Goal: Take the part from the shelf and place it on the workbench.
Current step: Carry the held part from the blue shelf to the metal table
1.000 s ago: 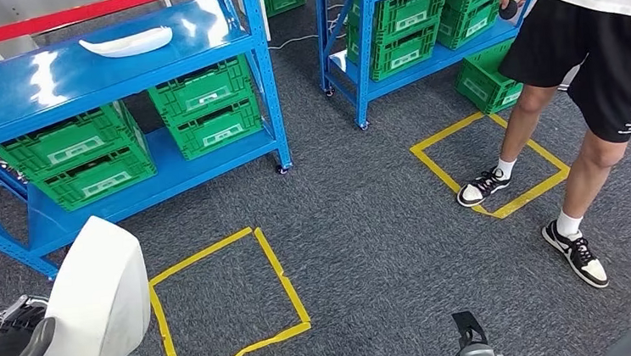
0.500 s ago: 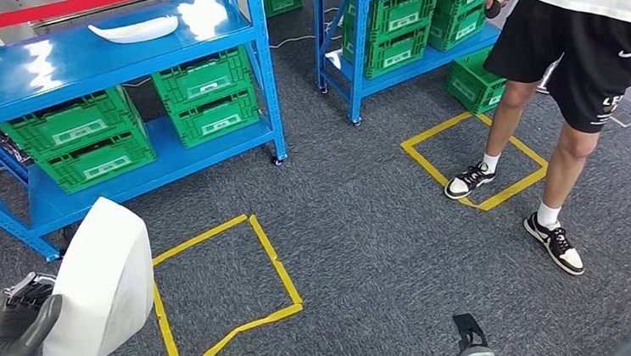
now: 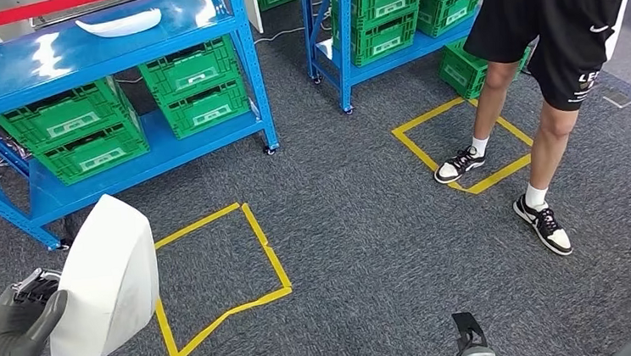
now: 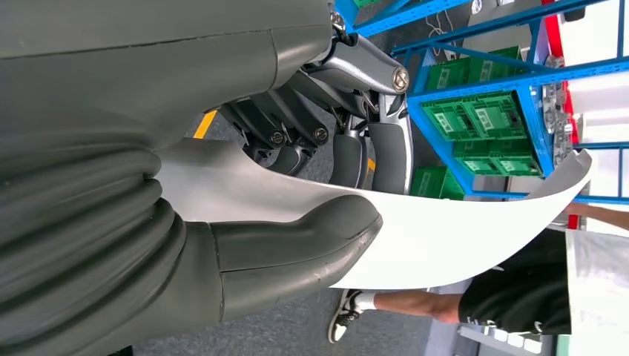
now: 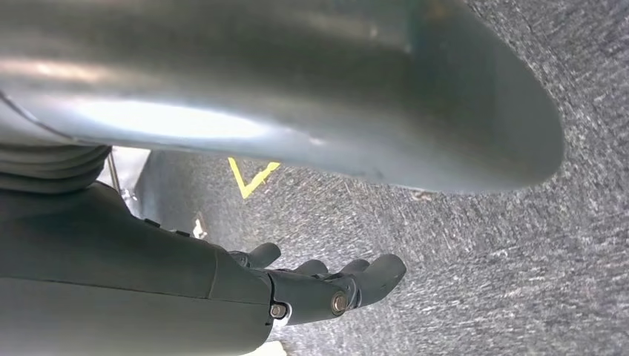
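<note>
Left hand point(image 3: 13, 325) grips the white curved part point(image 3: 109, 283) — thumb over its edge, held low above the grey carpet point(image 3: 367, 225) (beside yellow tape). Right hand point(image 5: 326, 285) hangs empty, fingers loosely apart.

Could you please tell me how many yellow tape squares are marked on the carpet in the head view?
2. One yellow tape square lies in front of the left blue shelf, beside the white part in the left hand. The other is under the person's foot.
</note>
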Robot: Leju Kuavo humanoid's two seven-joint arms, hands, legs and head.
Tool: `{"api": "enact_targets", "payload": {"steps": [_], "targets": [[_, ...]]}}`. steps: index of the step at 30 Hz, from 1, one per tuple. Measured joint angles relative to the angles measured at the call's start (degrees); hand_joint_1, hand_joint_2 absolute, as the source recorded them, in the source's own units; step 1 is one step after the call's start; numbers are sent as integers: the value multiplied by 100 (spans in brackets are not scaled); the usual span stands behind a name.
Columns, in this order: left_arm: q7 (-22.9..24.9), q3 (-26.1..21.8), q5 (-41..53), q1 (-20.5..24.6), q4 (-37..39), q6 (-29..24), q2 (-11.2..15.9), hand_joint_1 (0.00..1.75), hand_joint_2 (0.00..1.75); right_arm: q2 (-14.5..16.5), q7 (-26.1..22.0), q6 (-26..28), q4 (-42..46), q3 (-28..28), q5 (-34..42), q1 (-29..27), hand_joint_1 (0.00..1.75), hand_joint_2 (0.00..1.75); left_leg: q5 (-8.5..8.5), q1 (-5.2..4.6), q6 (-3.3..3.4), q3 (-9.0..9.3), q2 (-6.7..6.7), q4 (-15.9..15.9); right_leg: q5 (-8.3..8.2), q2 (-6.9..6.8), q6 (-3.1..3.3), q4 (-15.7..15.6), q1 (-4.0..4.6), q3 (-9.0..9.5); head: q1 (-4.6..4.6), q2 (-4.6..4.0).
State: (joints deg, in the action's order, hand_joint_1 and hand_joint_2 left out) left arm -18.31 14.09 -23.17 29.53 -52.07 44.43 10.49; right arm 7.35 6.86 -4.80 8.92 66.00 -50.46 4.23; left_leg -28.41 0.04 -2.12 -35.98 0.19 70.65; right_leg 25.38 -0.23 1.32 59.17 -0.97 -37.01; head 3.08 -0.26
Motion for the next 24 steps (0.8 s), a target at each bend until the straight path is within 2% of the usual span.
{"api": "enact_targets", "payload": {"steps": [1, 2, 3, 4, 6, 7, 8, 10, 11, 12, 13, 14, 15, 16, 17, 19, 21, 22, 24], "targets": [[-11, -1, -17, 8, 4, 0, 1, 175, 175, 9, -31, -37, 0, 3, 4, 0, 0, 0, -36, -19, 53, 348, 2, -449, -52, -1, -20, 4, 6, -42, 2, 0], [-22, -2, -27, 22, 4, 0, 2, 175, 175, 16, -49, -60, 0, 5, 7, 0, 0, 0, -149, -39, 93, 643, 6, -881, -96, -5, -46, 6, 7, -64, 2, 0], [-30, -3, -34, 39, 5, 0, 3, 175, 175, 24, -56, -73, 0, 7, 8, 0, 0, 0, -269, -63, 127, 843, 9, -1199, -140, -12, -79, 0, 1, -69, 2, 0], [-34, -4, -38, 52, 8, 0, 2, 175, 175, 27, -62, -78, 0, 9, 9, -2, 0, 0, -339, -82, 152, 934, 12, -1381, -184, -19, -119, -16, -4, -69, 2, 0], [-38, -5, -39, 63, 21, 0, -5, 175, 175, 27, -72, -80, 0, 13, 10, -8, 0, 0, -265, -72, 217, 909, 15, -1466, -222, -23, -193, -18, -18, -92, -4, 0], [-39, -5, -39, 64, 29, 0, -12, 175, 175, 28, -76, -81, 0, 15, 12, -12, 0, 0, -207, -59, 260, 886, 19, -1485, -140, -17, -220, 80, -19, -147, -3, 0], [-39, -4, -39, 62, 38, 0, -20, 175, 175, 27, -80, -83, 0, 16, 14, -17, 0, 0, -145, -45, 293, 852, 24, -1500, 26, -6, -238, 303, -18, -248, -4, 0], [-38, -4, -39, 50, 60, -1, -33, 175, 175, 19, -101, -87, 0, 18, 15, -25, 0, 0, -57, -49, 324, 742, 29, -1485, 474, 14, -265, 1041, -19, -537, 0, 0], [-37, -4, -39, 38, 75, -2, -36, 175, 175, 13, -119, -101, 0, 18, -2, -28, 0, 0, -22, -50, 318, 682, 18, -1468, 632, 20, -278, 1382, -19, -651, 1, 0], [-37, -4, -39, 25, 89, -3, -39, 175, 175, 10, -144, -123, 0, 18, -29, -32, 0, 0, 5, -48, 305, 625, -1, -1442, 691, 23, -288, 1554, -20, -677, 0, 0], [-38, -5, -39, 15, 100, -5, -40, 175, 175, 9, -177, -151, 0, 18, -64, -36, 0, 0, 24, -43, 288, 571, -26, -1407, 651, 25, -294, 1503, -22, -584, -1, 0], [-42, -5, -39, 8, 107, -6, -40, 175, 175, 7, -206, -180, 0, 18, -99, -39, 0, 0, 34, -36, 271, 521, -58, -1363, 539, 40, -296, 1240, -28, -387, 1, 0], [-46, -6, -39, 6, 109, -7, -43, 175, 175, 3, -230, -206, 0, 17, -122, -42, 0, 0, 37, -28, 252, 472, -84, -1309, 417, 95, -293, 850, -38, -124, 1, 0], [-50, -7, -39, 7, 104, -7, -44, 175, 175, -2, -246, -232, 0, 16, -134, -43, 0, 0, 31, -33, 227, 410, -112, -1251, 340, 158, -281, 498, -36, 100, 2, 0], [-50, -9, -36, 9, 98, -7, -46, 175, 175, -7, -251, -252, 0, 15, -139, -43, 0, 0, 24, -38, 201, 365, -138, -1204, 304, 200, -257, 254, -40, 244, 1, 0], [-46, -19, -31, 7, 80, -13, -46, 175, 175, -11, -249, -275, 0, 14, -138, -53, 0, 0, 32, -49, 132, 292, -198, -1175, 319, 190, -188, 116, -21, 311, -3, 0], [-52, -37, -31, -12, 61, -19, -34, 175, 175, -7, -247, -290, 0, 13, -140, -63, 0, 0, 57, -40, 66, 271, -241, -1182, 287, 85, -102, 91, -29, 310, -3, 0], [-62, -50, -34, -27, 49, -14, -15, 175, 175, -3, -248, -303, 0, 12, -143, -63, 0, 0, 16, -37, 32, 245, -221, -1125, 267, 38, -61, 73, -37, 310, -10, 0], [-104, -79, -63, -57, 31, 15, 42, 175, 175, 3, -262, -344, 0, 12, -152, -71, 0, 0, -273, -22, -29, 56, -129, -686, 236, -57, -4, 50, -50, 299, -30, 0]]}}
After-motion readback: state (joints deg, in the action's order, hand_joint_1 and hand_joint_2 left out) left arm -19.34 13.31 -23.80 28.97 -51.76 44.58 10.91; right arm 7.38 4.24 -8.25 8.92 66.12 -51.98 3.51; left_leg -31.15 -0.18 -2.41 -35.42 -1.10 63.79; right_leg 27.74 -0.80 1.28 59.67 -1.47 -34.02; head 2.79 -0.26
